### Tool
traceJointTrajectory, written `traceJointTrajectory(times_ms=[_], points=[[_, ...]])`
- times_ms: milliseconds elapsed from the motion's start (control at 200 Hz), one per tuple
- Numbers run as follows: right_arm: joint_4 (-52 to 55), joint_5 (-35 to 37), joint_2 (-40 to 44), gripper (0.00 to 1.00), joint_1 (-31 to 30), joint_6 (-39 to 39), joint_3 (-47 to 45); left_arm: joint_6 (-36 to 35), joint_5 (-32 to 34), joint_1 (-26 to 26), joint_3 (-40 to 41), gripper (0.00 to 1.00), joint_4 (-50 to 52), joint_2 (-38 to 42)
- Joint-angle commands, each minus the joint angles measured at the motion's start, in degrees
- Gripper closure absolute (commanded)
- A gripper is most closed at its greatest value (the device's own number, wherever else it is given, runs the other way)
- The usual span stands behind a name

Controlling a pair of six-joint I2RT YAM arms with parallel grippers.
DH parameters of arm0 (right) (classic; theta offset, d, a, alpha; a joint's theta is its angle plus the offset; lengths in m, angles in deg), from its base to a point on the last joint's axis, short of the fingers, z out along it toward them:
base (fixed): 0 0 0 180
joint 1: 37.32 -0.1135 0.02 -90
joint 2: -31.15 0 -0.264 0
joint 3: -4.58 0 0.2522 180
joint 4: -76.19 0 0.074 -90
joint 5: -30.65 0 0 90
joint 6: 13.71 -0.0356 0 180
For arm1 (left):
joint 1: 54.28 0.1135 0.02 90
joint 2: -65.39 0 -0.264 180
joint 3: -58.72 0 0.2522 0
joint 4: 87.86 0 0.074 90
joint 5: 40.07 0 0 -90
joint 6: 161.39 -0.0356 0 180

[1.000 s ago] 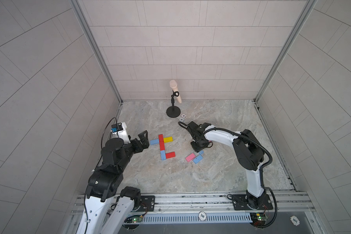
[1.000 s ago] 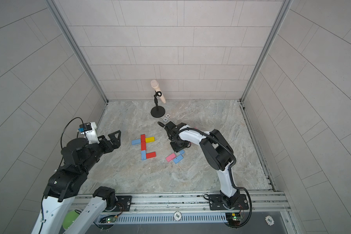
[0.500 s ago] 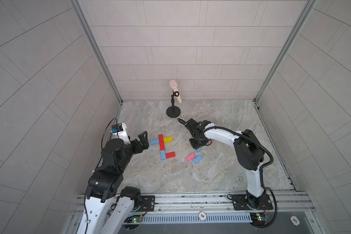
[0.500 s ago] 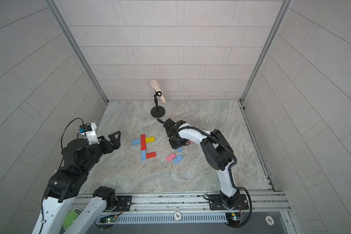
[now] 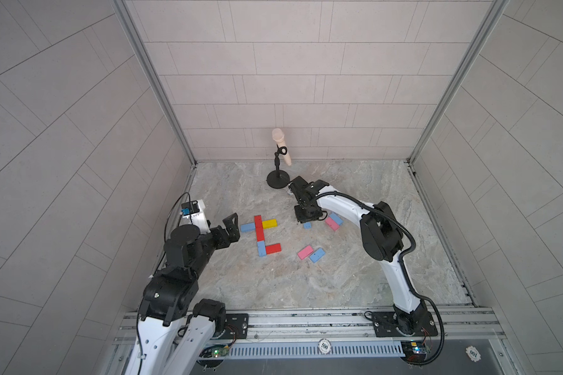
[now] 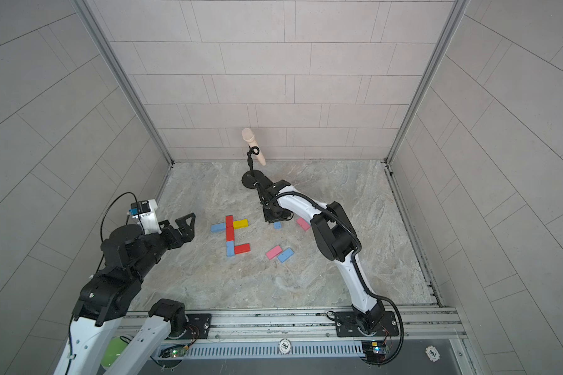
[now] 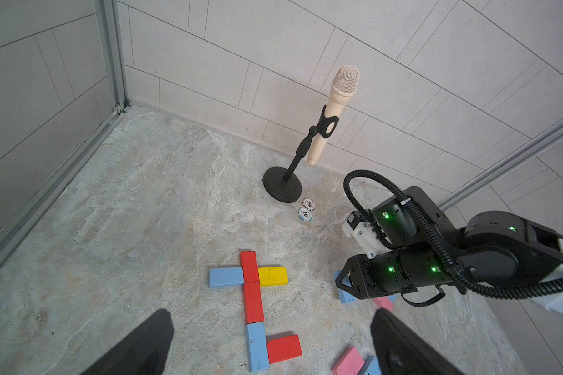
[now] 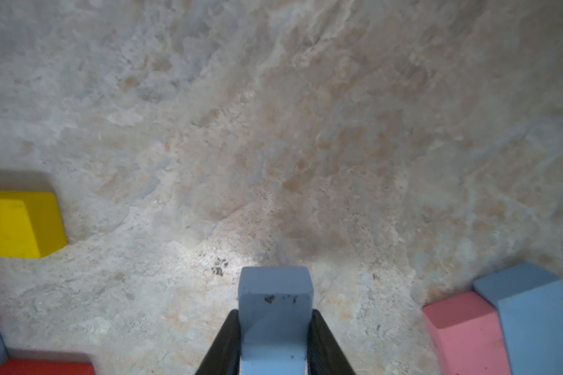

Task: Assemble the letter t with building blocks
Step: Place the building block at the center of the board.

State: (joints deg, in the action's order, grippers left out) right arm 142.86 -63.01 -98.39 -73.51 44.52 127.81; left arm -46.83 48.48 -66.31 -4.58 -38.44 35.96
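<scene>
The building blocks lie on the marble floor. A red column (image 5: 258, 227) has a light blue block (image 5: 247, 227) on its left and a yellow one (image 5: 269, 223) on its right. Below it a blue block (image 5: 261, 248) continues the column, with a red block (image 5: 273, 248) beside it. My right gripper (image 8: 273, 324) is shut on another light blue block (image 8: 275, 292), which lies level, lengthwise front to back, right of the yellow one (image 5: 307, 225); its underside is at or just above the floor. My left gripper (image 7: 270, 319) hangs open and empty, left of the shape (image 5: 232, 227).
A pink block (image 5: 305, 252) and a blue block (image 5: 317, 255) lie loose near the front. Another pink block (image 5: 332, 223) and blue block (image 5: 336, 218) sit beside the right arm. A microphone stand (image 5: 277, 180) and two poker chips (image 7: 307, 209) are at the back.
My right gripper has shifted a little to the left and toward the back wall with the blue block in it. The left arm has stayed still.
</scene>
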Motion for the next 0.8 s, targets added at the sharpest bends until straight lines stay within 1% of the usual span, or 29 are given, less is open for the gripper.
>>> traceJointTrajectory(times_ms=[0, 160, 426, 611, 706, 796], points=[[3.15, 1.02, -1.33, 0.83, 1.36, -3.61, 2.31, 0.3, -0.87, -0.1, 1.06, 0.0, -0.22, 1.19], [4.2, 1.84, -3.66, 0.82, 1.93, -3.89, 5.64, 1.01, -1.3, -0.1, 1.64, 0.0, -0.15, 1.47], [7.18, 2.69, -7.89, 0.82, 1.96, -2.12, 11.55, 0.92, -1.62, -0.1, 1.64, 0.0, -0.15, 1.23], [7.67, 2.87, -9.02, 0.82, 2.02, -2.05, 12.59, 1.33, -1.71, -0.1, 1.9, 0.0, 0.01, 1.13], [7.74, 2.87, -9.25, 0.8, 2.02, -2.07, 12.87, 1.52, -1.71, -0.11, 2.0, 0.0, 0.02, 1.13], [7.74, 2.87, -9.35, 0.76, 1.95, -2.15, 12.87, 1.61, -1.63, -0.1, 1.99, 0.0, 0.11, 1.13]])
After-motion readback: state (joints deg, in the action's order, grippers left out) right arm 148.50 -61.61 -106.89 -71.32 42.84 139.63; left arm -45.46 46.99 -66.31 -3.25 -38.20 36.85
